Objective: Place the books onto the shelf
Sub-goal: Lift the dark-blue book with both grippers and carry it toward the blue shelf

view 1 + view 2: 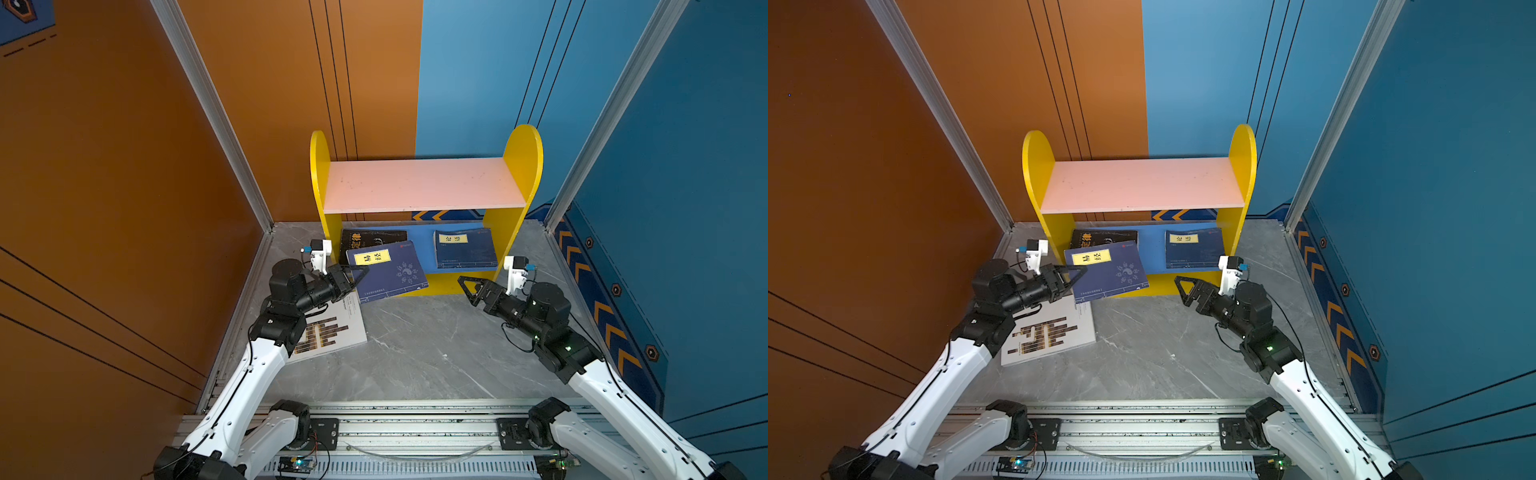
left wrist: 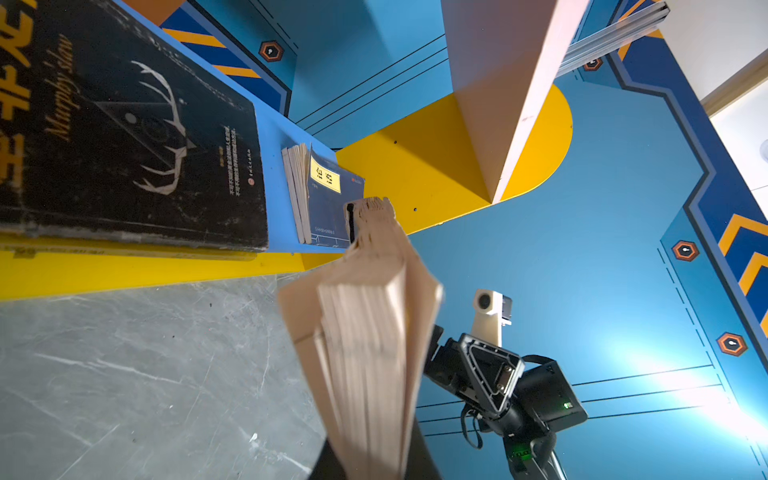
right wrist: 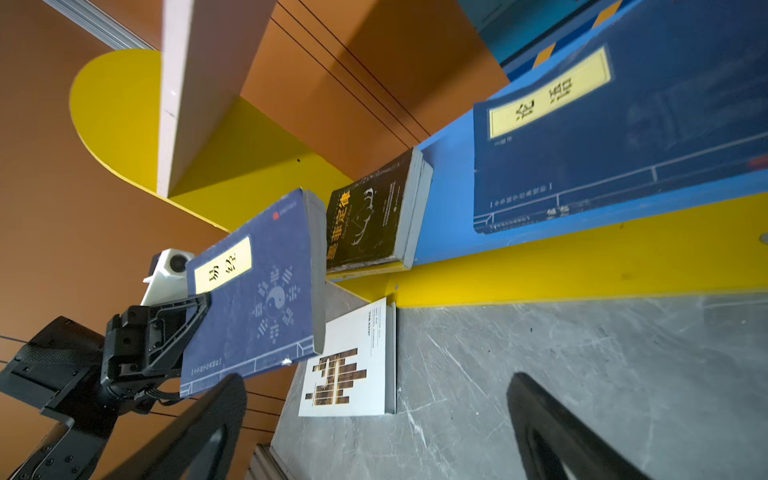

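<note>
Your left pincer [image 1: 356,275] is clamped on the left edge of a navy book [image 1: 390,270] with a yellow title label. It holds the book tilted and clear of the surface [image 1: 436,353], left of centre in both top views. There the book's far corner overlaps the black book [image 1: 376,237]. In the right wrist view the two sit just beside each other, and you cannot tell whether they touch. In the left wrist view the held book is edge-on, a blurred fan of pages at lower middle that hides the pincer's tips.

The black book lies flat at the left of the blue lower board [image 1: 420,235] of the shelf [image 1: 524,166]. The pink upper board [image 1: 419,185] leaves its back edge in sight in both top views. A second navy book [image 1: 465,248] lies flat at the right of that lower board. The left wrist view shows pale page edges stacked under its cover, and you cannot tell how many books they belong to.

The white book [image 1: 332,332] lies flat on the surface at lower left of the shelf, one corner covered by the left arm [image 1: 266,357].

Your right pincer [image 1: 468,290] stands wide open and holds nothing, right of centre, near the shelf's front. Its own view shows only dark, blurred fingers [image 3: 226,399] at the bottom edge.
</note>
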